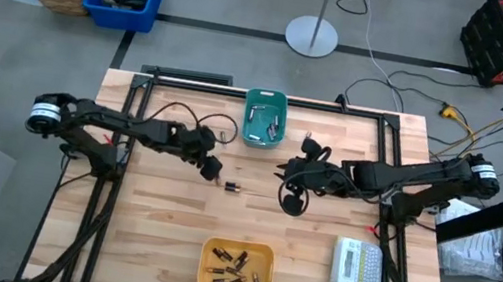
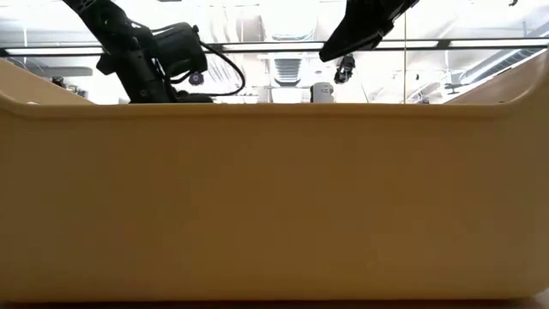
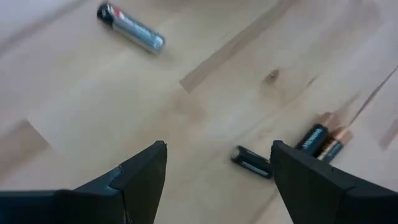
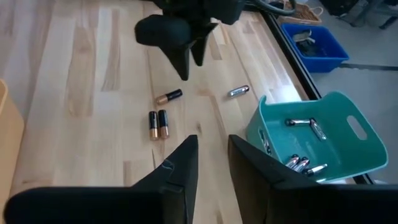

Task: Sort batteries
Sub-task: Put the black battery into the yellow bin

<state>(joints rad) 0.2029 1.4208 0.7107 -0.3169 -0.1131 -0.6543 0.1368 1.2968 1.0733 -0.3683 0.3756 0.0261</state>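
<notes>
Left pincer (image 3: 217, 163) over cylindrical metallic batteries (image 3: 254, 162)

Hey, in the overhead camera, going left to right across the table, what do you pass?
Left tool → loose batteries on the wood → teal bin at the far edge and yellow bin at the near edge, roughly level in the order → right tool → white label maker.

The pale wooden table (image 1: 158, 217) carried a teal bin (image 1: 263, 118) at its far edge, a yellow bin (image 1: 236, 266) near its front and a white label maker (image 1: 357, 267) at the front right. Loose batteries (image 4: 158, 124) lay on the bare boards near the middle.
</notes>
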